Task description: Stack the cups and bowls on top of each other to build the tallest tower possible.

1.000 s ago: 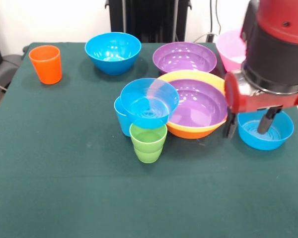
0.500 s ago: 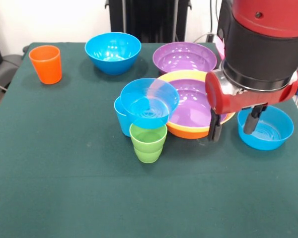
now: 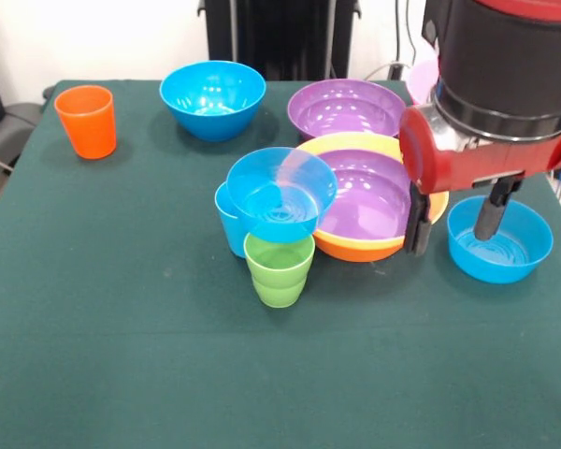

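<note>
Bowls and cups sit on a dark green table (image 3: 122, 374) by a white wall. Three cups: orange cup (image 3: 86, 121), light blue cup (image 3: 231, 227), green cup (image 3: 280, 268). One purple bowl (image 3: 366, 195) sits inside the yellow bowl (image 3: 355, 248). A blue bowl (image 3: 281, 193) rests tilted on two cups. The gripper (image 3: 456, 224) is spread wide, holding nothing

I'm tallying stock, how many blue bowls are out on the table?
3: a blue bowl at the far side, a second resting tilted on the light blue cup and green cup, a third below the gripper.
</note>
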